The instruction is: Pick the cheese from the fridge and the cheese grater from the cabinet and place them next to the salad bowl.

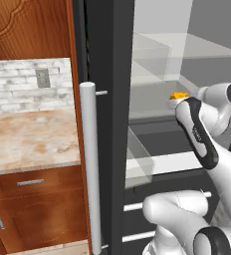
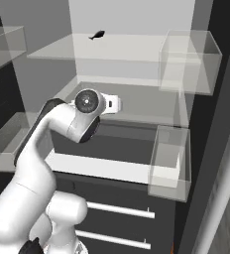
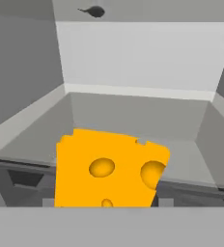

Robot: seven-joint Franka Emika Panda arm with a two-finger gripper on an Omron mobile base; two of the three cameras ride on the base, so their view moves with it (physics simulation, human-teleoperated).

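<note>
Claw (image 3: 106,206) partly closed on cheese (image 3: 109,171), in front of fridge (image 1: 107,60), clear of shelf (image 3: 133,120).

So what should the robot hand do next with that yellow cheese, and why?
Probably turn away from the fridge and carry it towards the salad bowl. In the hand view the cheese sits right up against the gripper, seemingly gripped, though the fingertips are hidden. In the left base view the cheese is in front of the shelf, already out, so carrying it away comes next.

The arm (image 1: 207,144) consists of glossy white rounded link housings, black joint bands and circular dark grey end caps at the joints.
</note>
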